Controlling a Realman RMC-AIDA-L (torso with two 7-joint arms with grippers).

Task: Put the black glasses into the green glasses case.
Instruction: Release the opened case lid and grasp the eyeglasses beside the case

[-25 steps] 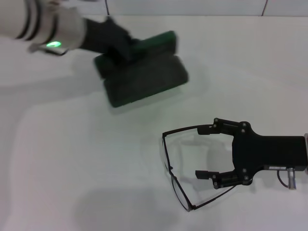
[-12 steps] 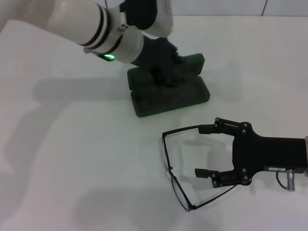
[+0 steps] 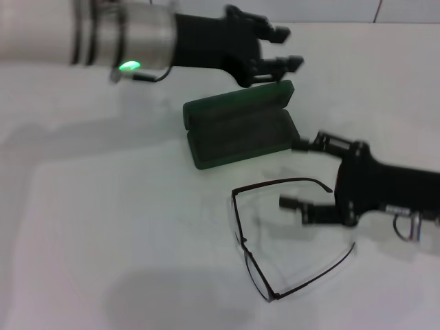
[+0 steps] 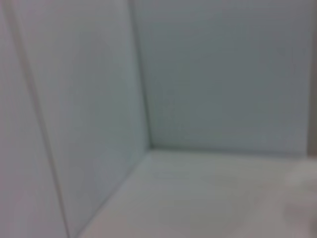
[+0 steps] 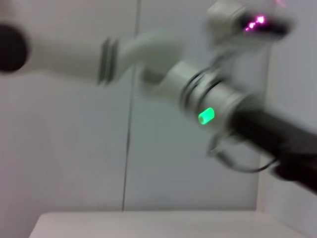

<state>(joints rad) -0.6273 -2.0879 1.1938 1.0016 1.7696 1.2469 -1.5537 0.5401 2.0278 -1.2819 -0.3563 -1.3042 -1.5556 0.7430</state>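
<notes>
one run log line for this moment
dark green clamshell case: open, empty | thin black wire-frame glasses: on table | left gripper: open, above case | right gripper: open, beside glasses
</notes>
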